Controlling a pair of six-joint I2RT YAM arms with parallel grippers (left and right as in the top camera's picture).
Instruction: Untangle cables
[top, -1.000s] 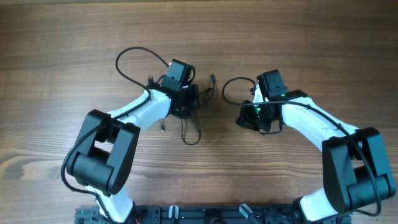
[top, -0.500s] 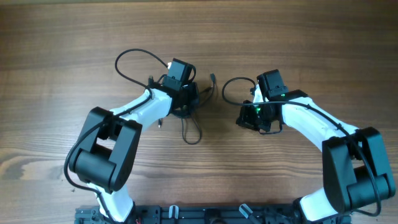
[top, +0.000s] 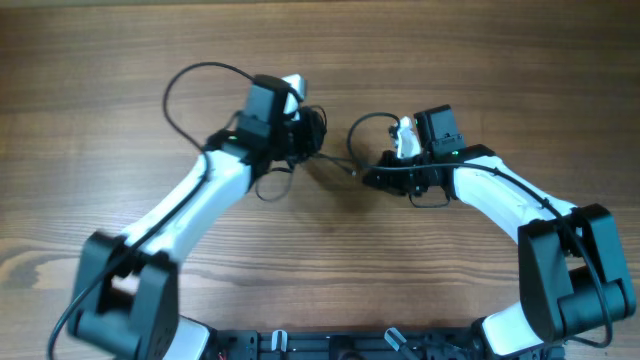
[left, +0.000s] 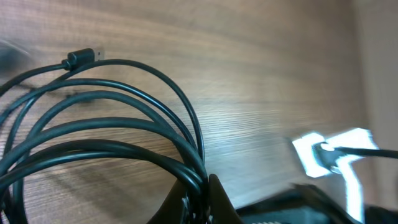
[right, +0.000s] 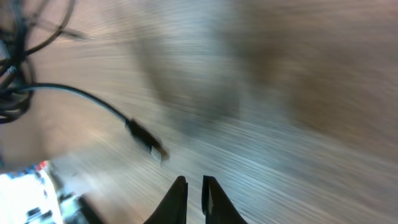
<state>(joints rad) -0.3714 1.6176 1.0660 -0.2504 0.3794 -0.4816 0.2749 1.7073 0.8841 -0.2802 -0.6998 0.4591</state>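
Note:
The cables (left: 194, 163) are thin black cords gathered in a coil of several loops. In the left wrist view my left gripper (left: 200, 183) is shut on that bundle, and one small plug (left: 81, 58) lies at the top left. From overhead the left gripper (top: 312, 135) hangs left of centre, with a loop of the cables (top: 268, 190) below it. A strand (top: 335, 165) runs right toward my right gripper (top: 370, 178). The blurred right wrist view shows the right gripper (right: 194, 183) shut with nothing between its fingers, and a plug end (right: 144, 138) in the air just ahead.
A thicker black arm wire (top: 180, 85) arcs behind the left arm, and another (top: 360, 130) curls beside the right wrist. The wooden table (top: 500, 60) carries nothing else. The two grippers hang close together near the centre.
My left gripper has shut on the cable bundle and swung up and back, pulling the loops with it. The right gripper has shifted left toward the trailing strand.

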